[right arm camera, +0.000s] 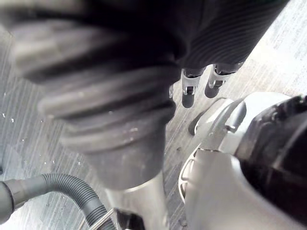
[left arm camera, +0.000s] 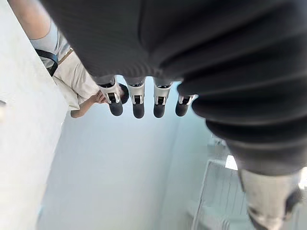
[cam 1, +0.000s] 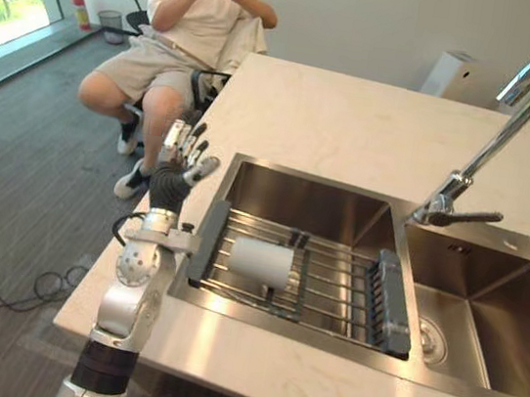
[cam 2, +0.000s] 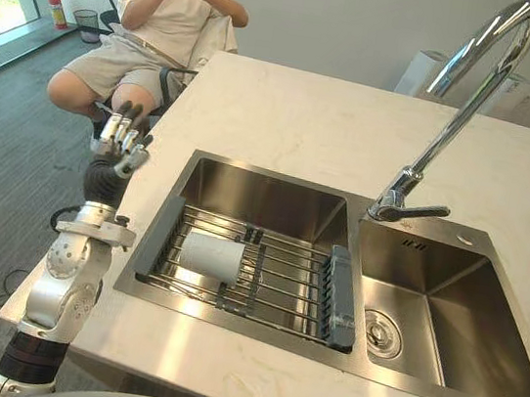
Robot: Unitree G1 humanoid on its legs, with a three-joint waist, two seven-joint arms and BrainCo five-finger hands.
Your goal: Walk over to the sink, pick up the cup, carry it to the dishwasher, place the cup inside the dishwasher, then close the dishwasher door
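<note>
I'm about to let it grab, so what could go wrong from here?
The cup lies on its side on the wire rack, so it may roll away from the left robot hand. The rack spans the sink basin and could shift if pressed. A person sits close beyond that hand.

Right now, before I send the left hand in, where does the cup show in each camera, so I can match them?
Left eye view: the cup lies on its side on the rack in the sink's left basin, lower centre.
Right eye view: same cup, left of centre.
Left wrist view: the left hand faces the wall and a seated person.
Right wrist view: the right hand points at the floor.
Shared landmark: the faucet, right of the cup.
</note>
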